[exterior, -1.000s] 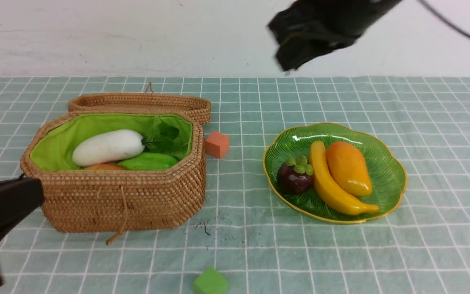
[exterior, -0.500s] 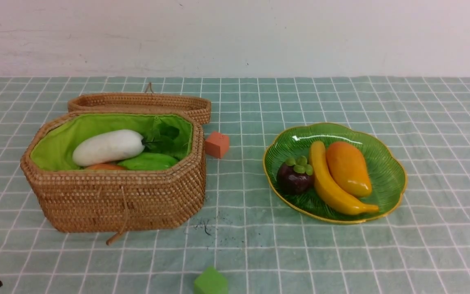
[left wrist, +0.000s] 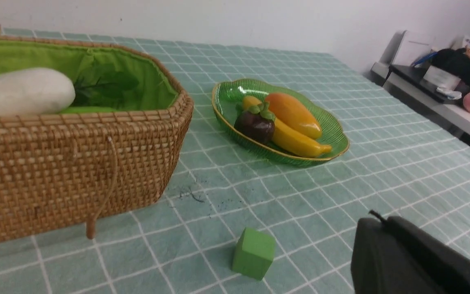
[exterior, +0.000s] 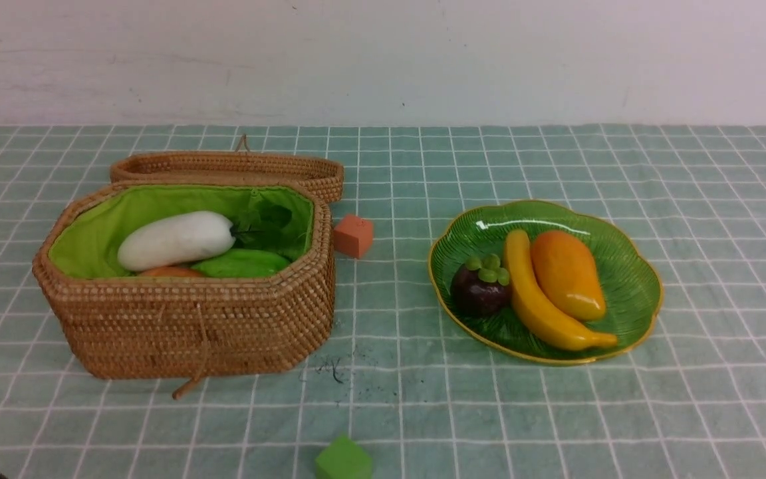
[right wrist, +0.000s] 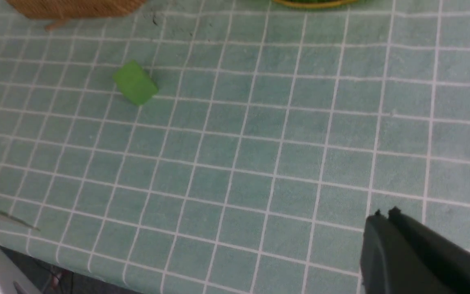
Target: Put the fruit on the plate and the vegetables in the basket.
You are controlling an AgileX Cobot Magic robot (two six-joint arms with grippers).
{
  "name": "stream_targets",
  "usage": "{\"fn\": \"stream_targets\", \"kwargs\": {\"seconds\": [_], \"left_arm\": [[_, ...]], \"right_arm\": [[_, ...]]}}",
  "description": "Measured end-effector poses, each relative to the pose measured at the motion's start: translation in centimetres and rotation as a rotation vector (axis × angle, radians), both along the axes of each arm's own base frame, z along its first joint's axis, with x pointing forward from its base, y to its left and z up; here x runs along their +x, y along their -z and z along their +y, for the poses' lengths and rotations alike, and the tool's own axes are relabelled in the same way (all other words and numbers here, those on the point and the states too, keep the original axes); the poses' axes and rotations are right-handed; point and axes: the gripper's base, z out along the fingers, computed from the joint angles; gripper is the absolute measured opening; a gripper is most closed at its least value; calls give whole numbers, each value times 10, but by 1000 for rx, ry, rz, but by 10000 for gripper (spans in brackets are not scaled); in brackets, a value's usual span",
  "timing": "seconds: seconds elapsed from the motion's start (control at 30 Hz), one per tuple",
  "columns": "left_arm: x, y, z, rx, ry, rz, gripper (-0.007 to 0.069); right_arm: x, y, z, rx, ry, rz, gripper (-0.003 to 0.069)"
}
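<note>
A green glass plate (exterior: 629,279) sits right of centre in the front view on a teal checked tablecloth (exterior: 722,219). On it lie three toy fruits. The banana (exterior: 542,299) runs lengthwise from the plate's far middle toward the lower right, tip pointing lower right. The mango (exterior: 568,273) lies just beside it on the right, along the same slant. The mangosteen (exterior: 481,286) rests against the banana's left side, green cap up.

At left of the frame stands the wicker basket (exterior: 190,326), long axis across the picture, lid (exterior: 230,166) folded open behind it. Inside, the white radish (exterior: 175,239) lies lengthwise, leaves pointing right. Beside it shows a light-green gourd (exterior: 242,263) and a sliver of orange potato (exterior: 170,271). No eggplant can be made out.

An orange-red cube (exterior: 354,235) sits between basket and plate; a green cube (exterior: 343,460) lies at the bottom edge.

The left gripper (left wrist: 375,216) and right gripper (right wrist: 384,214) appear only in their wrist views, each with fingers pressed together and holding nothing.

A second ago both arms showed in the front view; now they have left it.
</note>
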Motion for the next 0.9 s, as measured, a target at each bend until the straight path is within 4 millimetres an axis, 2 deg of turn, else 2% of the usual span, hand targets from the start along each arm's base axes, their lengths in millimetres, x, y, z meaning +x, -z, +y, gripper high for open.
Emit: {"fn": "stream_targets", "kwargs": {"seconds": [0.07,0.17,0.27,0.4,0.5,0.57,0.6,0.63,0.7,0.73,0.77,0.83,0.9], "left_arm": [[0,2,0,13,-1,16,-11],[0,3,0,19,-2,26,-10],[0,3,0,23,-2,30,-8],[0,4,1,26,-2,33,-6],[0,4,1,25,-2,33,-4],[0,4,1,25,-2,33,-2],[0,4,1,25,-2,33,-2],[0,4,1,25,-2,33,-2],[0,4,1,26,-2,34,0],[0,4,1,26,-2,34,1],[0,4,0,25,-2,35,3],[0,4,0,25,-2,35,4],[0,4,0,26,-2,36,6]], "right_arm": [[-12,1,-7,29,0,-52,-4],[-16,6,-9,35,15,-64,-1],[-14,10,-9,7,73,-60,0],[3,31,-6,-103,189,-211,-16],[21,60,-1,-160,240,-393,-18],[31,90,-1,-177,291,-463,-18],[33,102,-1,-172,308,-461,-18],[34,104,-1,-169,314,-471,-18],[42,139,-1,-153,341,-447,-18],[43,144,-1,-153,343,-444,-18],[47,163,-2,-163,347,-425,-18],[48,172,-2,-171,348,-417,-18],[49,172,-3,-173,351,-433,-18]]}}
